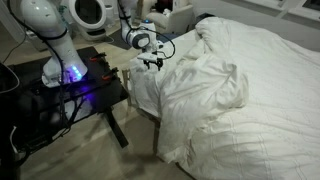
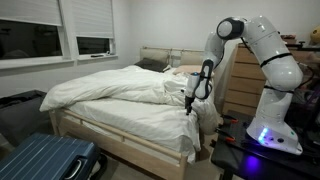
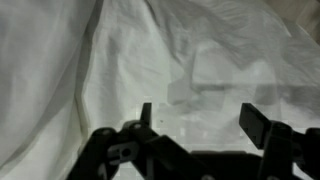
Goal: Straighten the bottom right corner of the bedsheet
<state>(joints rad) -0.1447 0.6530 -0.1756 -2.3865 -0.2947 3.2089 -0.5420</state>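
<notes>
The white bedsheet [image 1: 240, 90] covers the bed in rumpled folds, with a bunched ridge mid-sheet; it also shows in an exterior view [image 2: 120, 90] and fills the wrist view [image 3: 150, 60]. Its draped corner [image 1: 143, 92] hangs at the bed's near corner with soft vertical folds, seen also in an exterior view [image 2: 200, 118]. My gripper [image 1: 150, 62] hovers just above this corner, fingers pointing down [image 2: 189, 100]. In the wrist view the gripper [image 3: 197, 118] is open, with only sheet between the fingers and nothing held.
A black table [image 1: 70, 85] with the robot base stands beside the bed. A blue suitcase [image 2: 45, 160] lies at the bed's foot. A wooden dresser [image 2: 240, 75] and the wooden bed frame [image 2: 110, 145] are close to the arm.
</notes>
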